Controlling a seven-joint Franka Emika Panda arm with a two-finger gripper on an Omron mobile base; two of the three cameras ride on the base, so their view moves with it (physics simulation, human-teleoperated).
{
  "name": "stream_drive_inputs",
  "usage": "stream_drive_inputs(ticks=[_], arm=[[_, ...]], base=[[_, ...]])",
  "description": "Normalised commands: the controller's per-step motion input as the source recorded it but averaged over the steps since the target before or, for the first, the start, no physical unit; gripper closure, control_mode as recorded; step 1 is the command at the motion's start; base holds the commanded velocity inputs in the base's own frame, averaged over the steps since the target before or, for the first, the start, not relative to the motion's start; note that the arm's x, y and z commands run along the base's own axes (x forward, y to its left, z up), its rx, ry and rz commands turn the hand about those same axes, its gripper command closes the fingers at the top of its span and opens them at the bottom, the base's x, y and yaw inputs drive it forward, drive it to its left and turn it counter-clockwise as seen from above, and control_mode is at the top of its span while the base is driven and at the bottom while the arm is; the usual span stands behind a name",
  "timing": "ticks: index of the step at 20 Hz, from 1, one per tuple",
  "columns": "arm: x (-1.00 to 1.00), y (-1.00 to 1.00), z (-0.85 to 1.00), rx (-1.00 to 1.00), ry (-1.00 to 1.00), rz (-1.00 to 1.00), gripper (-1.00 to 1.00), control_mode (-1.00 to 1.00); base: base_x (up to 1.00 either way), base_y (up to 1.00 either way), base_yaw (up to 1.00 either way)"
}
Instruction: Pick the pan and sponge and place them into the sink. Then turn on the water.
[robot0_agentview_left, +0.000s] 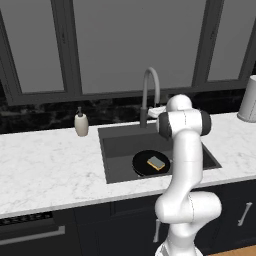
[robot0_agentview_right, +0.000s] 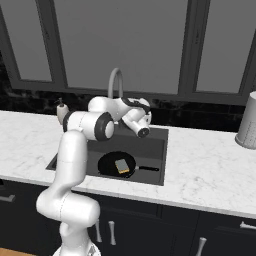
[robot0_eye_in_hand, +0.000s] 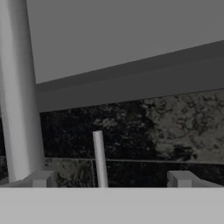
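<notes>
Where dark sink: pan, sponge.

A white marble counter is seen running across both base views, backed by a black marbled wall. A dark grey sink is recessed at its middle. On the counter, a beige soap dispenser is stood at about ten o'clock from the sink, near the back edge. A grey gooseneck faucet is mounted at twelve o'clock, just behind the basin. A pale ribbed canister is placed at two o'clock, well apart from the sink.
</notes>
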Motion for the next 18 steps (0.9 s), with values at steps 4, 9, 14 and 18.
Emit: stream_drive_inputs(ticks=[4, 9, 14, 18], arm=[[0.0, 0.0, -0.16, 0.01, 0.01, 0.0, -1.0, -1.0], [0.09, 0.0, -0.06, 0.0, 0.0, 0.0, -1.0, -1.0], [0.29, 0.0, 0.0, 0.0, 0.0, -0.01, -1.0, -1.0], [0.37, 0.0, 0.0, 0.0, 0.01, -0.02, -1.0, -1.0]], base=[[0.0, 0.0, 0.0], [0.0, 0.0, 0.0], [0.0, 0.0, 0.0], [0.0, 0.0, 0.0]])
